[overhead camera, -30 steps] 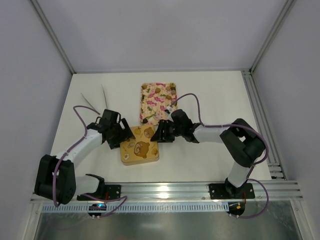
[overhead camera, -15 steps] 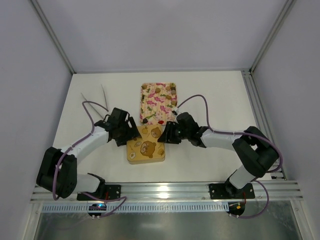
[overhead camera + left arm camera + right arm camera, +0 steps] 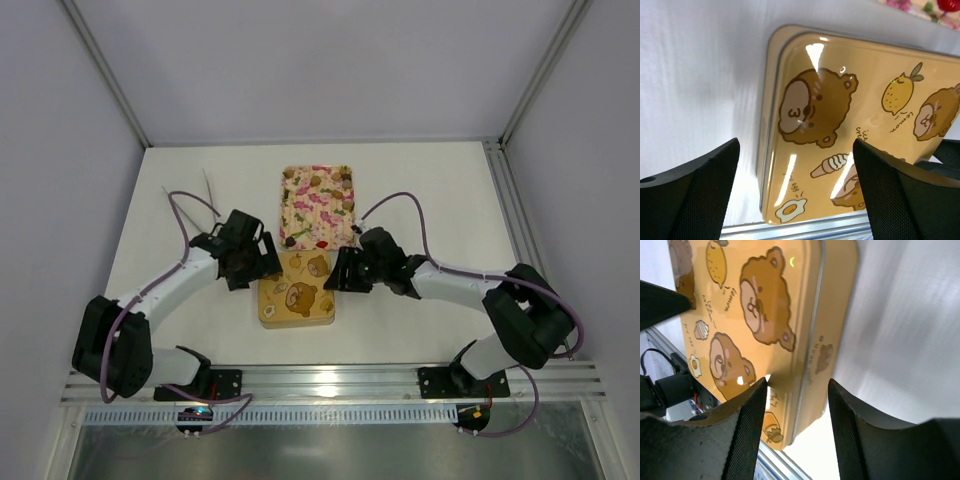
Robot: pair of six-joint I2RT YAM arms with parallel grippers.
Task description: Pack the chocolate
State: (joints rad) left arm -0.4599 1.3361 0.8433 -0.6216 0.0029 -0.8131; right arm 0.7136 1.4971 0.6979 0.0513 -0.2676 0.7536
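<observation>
A square gold tin (image 3: 296, 295) printed with cartoon bears lies on the white table with its lid on. The chocolate is hidden from every view. My left gripper (image 3: 262, 268) hovers at the tin's left edge, jaws wide apart; the left wrist view has the lid (image 3: 850, 115) below the open gripper (image 3: 796, 165). My right gripper (image 3: 338, 272) is at the tin's right edge. In the right wrist view its fingers (image 3: 747, 440) straddle the tin's side wall (image 3: 825, 355) with gaps on both sides, open and gripping nothing.
A pink floral rectangular tray (image 3: 317, 206) sits just behind the tin. Thin metal tongs (image 3: 195, 195) lie at the back left. The aluminium rail (image 3: 330, 380) runs along the near edge, close to the tin's front.
The tin has slid to the right, and both grippers have moved right along with it. Both sets of jaws stand a little wider than half a second ago.
</observation>
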